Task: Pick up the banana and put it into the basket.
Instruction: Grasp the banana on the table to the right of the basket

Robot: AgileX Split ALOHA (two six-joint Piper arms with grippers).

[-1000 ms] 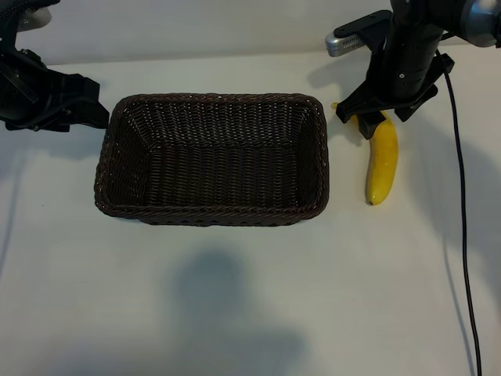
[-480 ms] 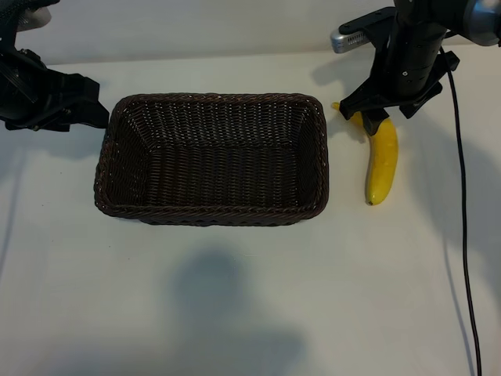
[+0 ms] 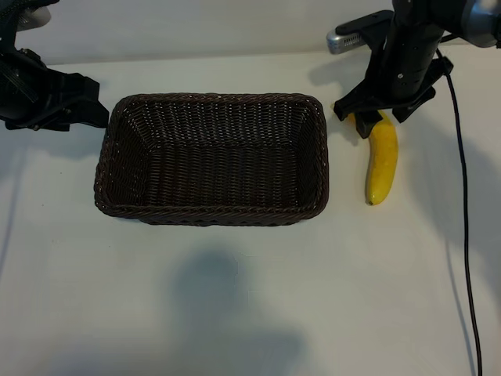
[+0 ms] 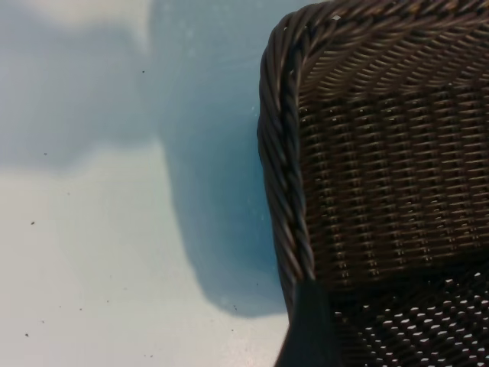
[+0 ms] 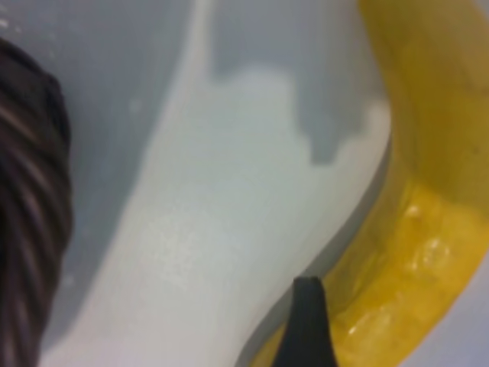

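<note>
1. Your right gripper (image 3: 374, 116) points straight down over the stem end of the banana (image 3: 382, 160), low over the table (image 3: 235, 298). Its fingers are spread, one on each side of that end, and nothing is pinched between them.
2. The rest of the banana runs out from under that gripper toward the near edge of the table, lying flat on the white surface.
3. In the right wrist view one dark fingertip (image 5: 307, 325) sits just beside the yellow skin of the banana (image 5: 428, 191); you cannot tell whether it touches.
4. The basket (image 3: 211, 160) stands to that gripper's side, toward the other arm, with a narrow strip of bare table between its rim and the banana. A piece of its woven rim (image 5: 30, 206) shows at the edge of the right wrist view.
5. Your left gripper (image 3: 74, 106) hangs parked just outside the basket's far-left corner, tilted down toward it, fingers spread and empty.
6. The left wrist view shows that corner of the basket (image 4: 367, 168) close below.
</note>
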